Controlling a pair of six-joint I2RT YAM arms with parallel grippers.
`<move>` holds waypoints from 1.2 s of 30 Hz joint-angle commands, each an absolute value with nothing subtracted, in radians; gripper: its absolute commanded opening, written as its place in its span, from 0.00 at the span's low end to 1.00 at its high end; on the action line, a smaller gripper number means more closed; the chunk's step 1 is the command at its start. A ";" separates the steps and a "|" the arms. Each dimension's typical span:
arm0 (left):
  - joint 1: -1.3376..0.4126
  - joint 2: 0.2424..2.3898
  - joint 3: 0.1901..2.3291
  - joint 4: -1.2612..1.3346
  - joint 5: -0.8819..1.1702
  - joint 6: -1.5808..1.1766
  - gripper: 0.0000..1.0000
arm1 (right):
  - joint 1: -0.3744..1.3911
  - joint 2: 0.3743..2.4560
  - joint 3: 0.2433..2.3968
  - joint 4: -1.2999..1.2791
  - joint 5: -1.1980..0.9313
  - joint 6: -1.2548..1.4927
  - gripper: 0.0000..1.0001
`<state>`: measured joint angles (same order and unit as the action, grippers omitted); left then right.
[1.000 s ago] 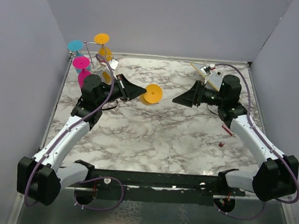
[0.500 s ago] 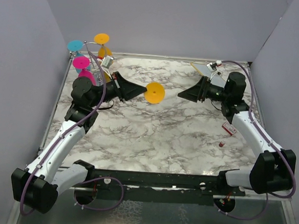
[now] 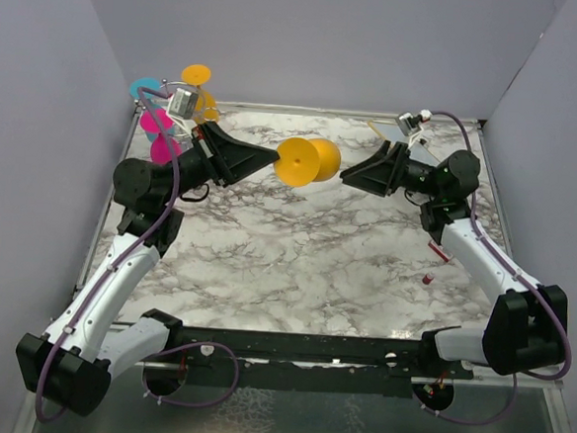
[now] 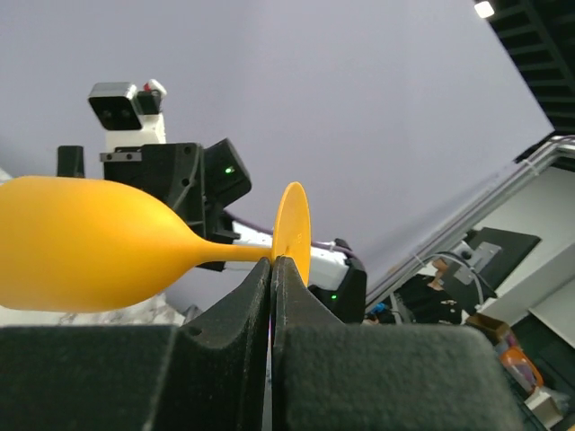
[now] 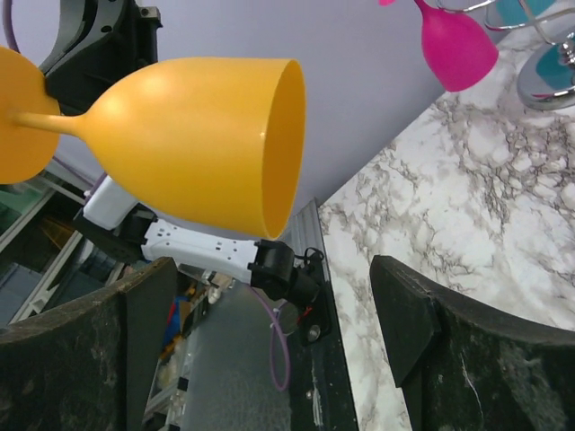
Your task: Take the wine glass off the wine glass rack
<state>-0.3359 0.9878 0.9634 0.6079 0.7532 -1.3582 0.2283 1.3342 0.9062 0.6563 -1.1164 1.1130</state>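
The left gripper [image 4: 271, 268] pinches the stem of an opaque orange glass [image 4: 81, 242] lying sideways, its mouth facing the wide-open right gripper [image 5: 269, 350] just ahead.

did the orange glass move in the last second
Yes. The orange wine glass, held by the left gripper, has shifted up the view toward the back edge of the table, still well right of the wine glass rack.

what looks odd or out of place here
The orange wine glass hangs sideways in mid-air, its stem pinched by the left gripper, jaws shut, its open mouth toward the right gripper, jaws open. Nothing looks spilled or broken.
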 commanded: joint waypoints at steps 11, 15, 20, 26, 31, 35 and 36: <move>-0.339 0.991 0.968 1.016 0.760 -1.679 0.00 | 0.242 1.295 0.930 1.261 -1.146 1.609 0.82; -0.339 0.985 0.959 1.035 0.758 -1.691 0.00 | 0.261 1.302 0.958 1.328 -1.119 1.691 0.81; -0.340 0.985 0.938 1.072 0.748 -1.716 0.00 | 0.295 1.304 0.995 1.342 -1.072 1.733 0.77; -0.340 0.999 0.930 1.155 0.741 -1.769 0.00 | 0.326 1.351 1.024 1.445 -1.017 1.838 0.70; -0.341 1.014 0.926 1.214 0.739 -1.802 0.00 | 0.348 1.400 1.044 1.568 -0.968 1.961 0.61; -0.342 1.031 0.907 1.266 0.733 -1.833 0.00 | 0.349 1.400 1.049 1.596 -0.951 2.010 0.56; -0.342 1.035 0.901 1.282 0.727 -1.843 0.00 | 0.349 1.396 1.048 1.586 -0.946 2.016 0.54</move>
<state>-0.3363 1.0237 0.9264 1.1660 0.7525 -1.7943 0.3435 1.4052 1.0210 1.4300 -1.0039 1.9377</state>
